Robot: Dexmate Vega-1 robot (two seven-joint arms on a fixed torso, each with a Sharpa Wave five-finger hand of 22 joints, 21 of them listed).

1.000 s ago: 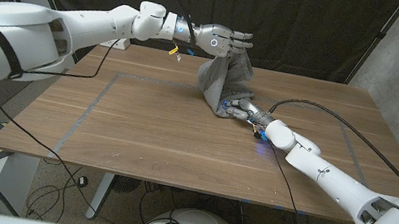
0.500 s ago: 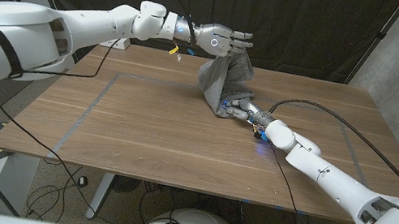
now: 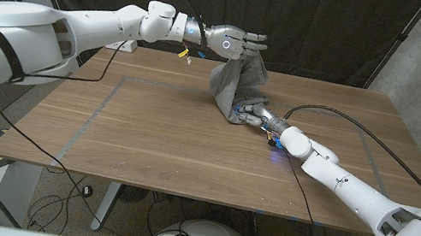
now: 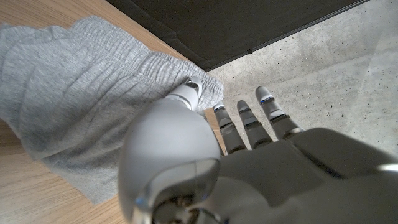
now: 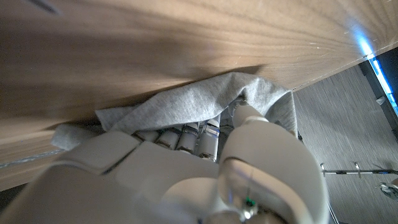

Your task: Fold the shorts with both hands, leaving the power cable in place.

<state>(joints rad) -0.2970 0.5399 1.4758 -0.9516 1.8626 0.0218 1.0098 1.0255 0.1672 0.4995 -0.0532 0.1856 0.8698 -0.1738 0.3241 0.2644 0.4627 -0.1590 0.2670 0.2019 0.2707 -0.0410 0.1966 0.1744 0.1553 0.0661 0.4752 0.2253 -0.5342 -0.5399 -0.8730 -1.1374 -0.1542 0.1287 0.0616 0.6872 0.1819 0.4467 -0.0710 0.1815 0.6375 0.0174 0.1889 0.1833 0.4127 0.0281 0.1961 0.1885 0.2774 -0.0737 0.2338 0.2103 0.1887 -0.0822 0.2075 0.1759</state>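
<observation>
Dark drapes hang behind a wooden table [image 3: 172, 137], with a concrete wall to one side.

Head view: the left hand [image 3: 234, 41] is raised above the table's far side and holds the top of the grey shorts [image 3: 238, 84], which hang from it in a bunched column down to the tabletop. The right hand [image 3: 261, 117] sits low on the table at the foot of that column, its fingers pushed into the cloth. A black power cable [image 3: 364, 132] curves over the table beyond the right forearm, well apart from the left hand and clear of the shorts. Judgement: one end is lifted and the other pinned so the cloth can be brought over itself without dragging toward the cable.

Left wrist view: the elastic waistband of the shorts lies against the thumb side of the left hand; the thumb presses into the cloth while the other fingers [image 4: 247, 121] extend straight past it. A thumb-side hold, not a full fist.

Right wrist view: the fingers [image 5: 186, 134] curl under a gathered fold of the shorts lying on the wood; the hand is only partly closed.
</observation>
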